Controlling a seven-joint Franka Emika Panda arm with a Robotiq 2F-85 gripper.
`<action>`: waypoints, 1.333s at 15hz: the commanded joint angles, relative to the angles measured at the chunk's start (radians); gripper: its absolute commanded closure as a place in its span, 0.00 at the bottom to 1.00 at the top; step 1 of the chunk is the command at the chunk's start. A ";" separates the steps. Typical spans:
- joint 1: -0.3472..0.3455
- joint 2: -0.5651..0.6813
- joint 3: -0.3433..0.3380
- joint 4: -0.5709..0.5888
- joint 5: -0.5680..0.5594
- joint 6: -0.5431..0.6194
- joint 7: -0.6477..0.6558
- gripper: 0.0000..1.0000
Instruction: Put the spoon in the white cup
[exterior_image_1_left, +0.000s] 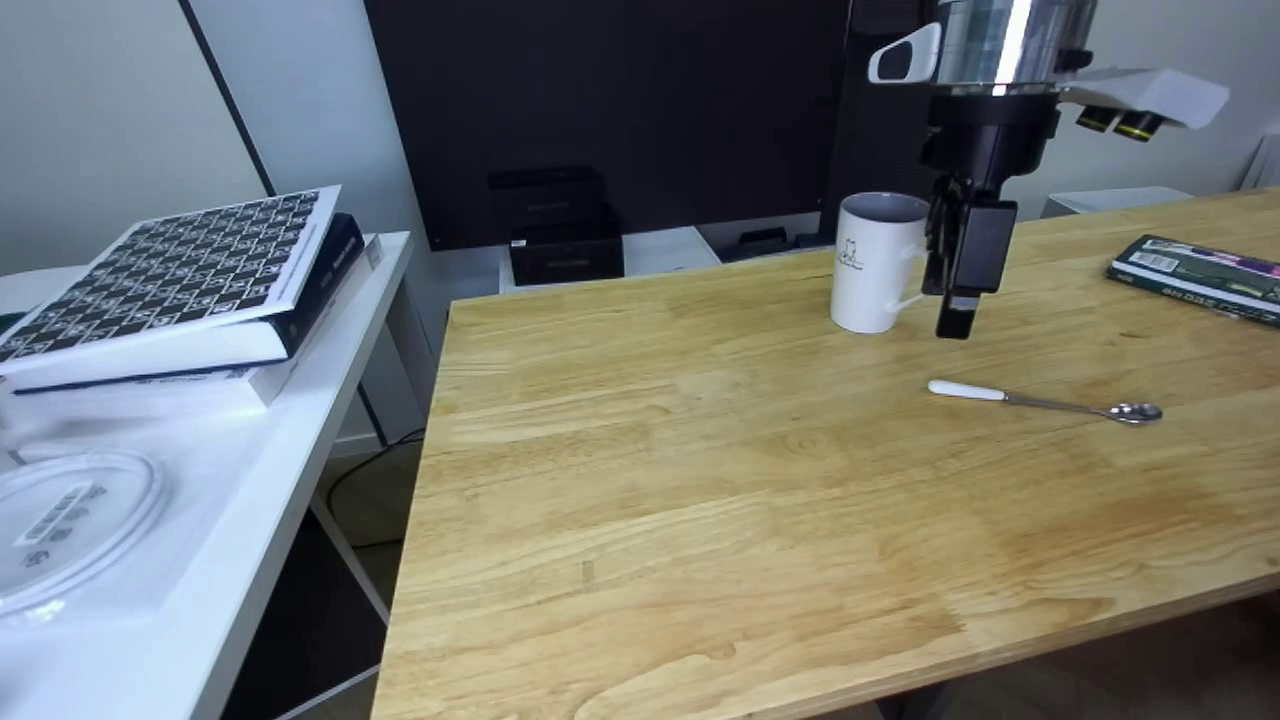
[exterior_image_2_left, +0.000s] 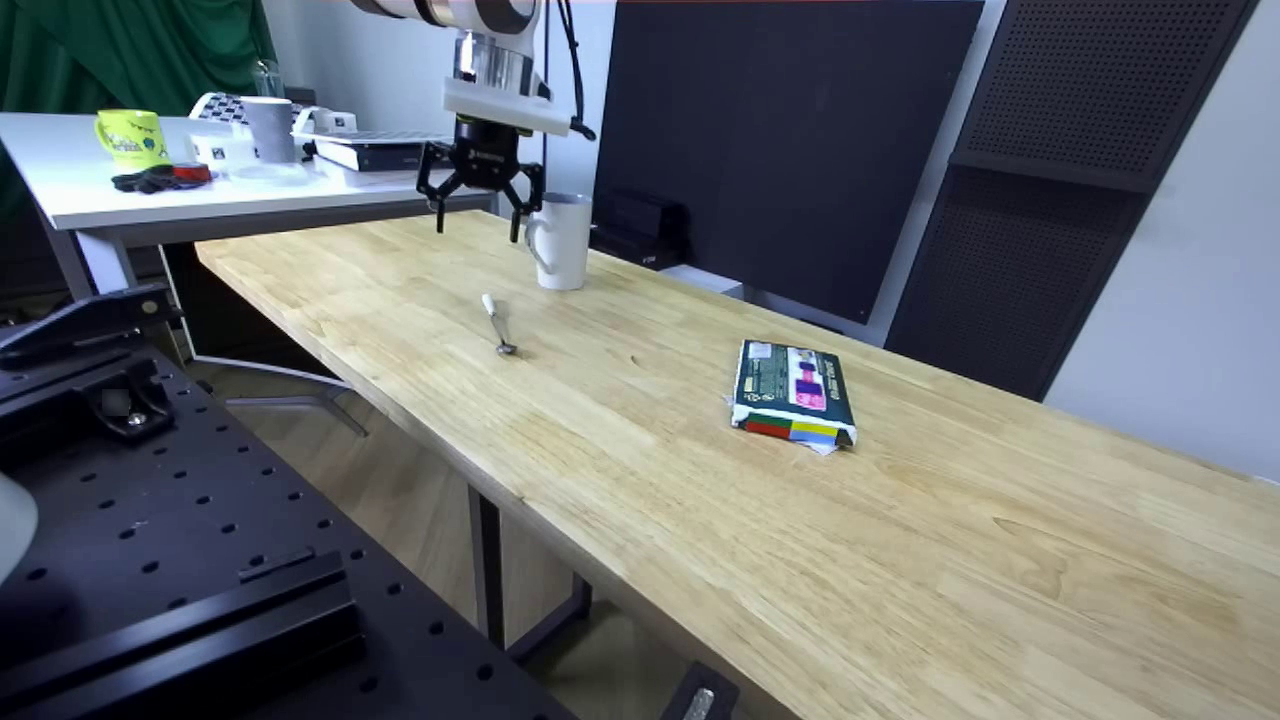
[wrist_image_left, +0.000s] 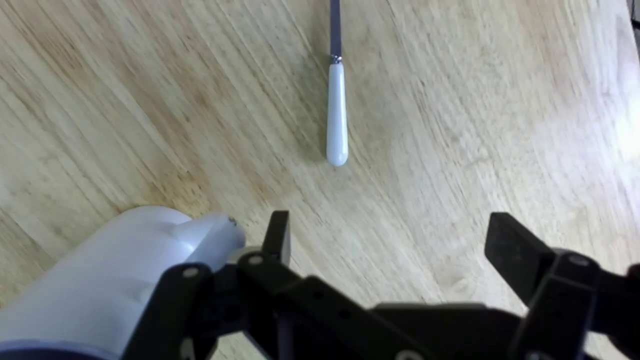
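The spoon lies flat on the wooden table, its white handle and metal bowl showing in both exterior views (exterior_image_1_left: 1050, 403) (exterior_image_2_left: 497, 318). In the wrist view the spoon's handle (wrist_image_left: 337, 115) points toward the gripper; its bowl is out of frame. The white cup stands upright in both exterior views (exterior_image_1_left: 865, 275) (exterior_image_2_left: 566, 240), its loop handle on the gripper's side. The cup (wrist_image_left: 115, 270) also shows at the wrist view's lower left. My gripper (exterior_image_2_left: 478, 232) is open and empty above the table, close beside the cup. In the wrist view, the jaws (wrist_image_left: 387, 232) are wide apart, the left finger near the cup's handle.
A dark green packet (exterior_image_1_left: 1205, 275) lies on the wooden table (exterior_image_1_left: 700, 500), also seen in an exterior view (exterior_image_2_left: 795, 390). A white side table (exterior_image_1_left: 370, 310) holds books (exterior_image_1_left: 180, 280). A black panel (exterior_image_1_left: 620, 110) stands behind the table.
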 joint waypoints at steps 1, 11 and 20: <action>0.008 0.031 -0.006 0.031 -0.042 -0.002 0.064 0.00; 0.016 0.057 -0.009 0.014 -0.064 0.058 0.101 0.00; 0.005 0.040 0.007 0.009 -0.065 0.046 0.095 0.00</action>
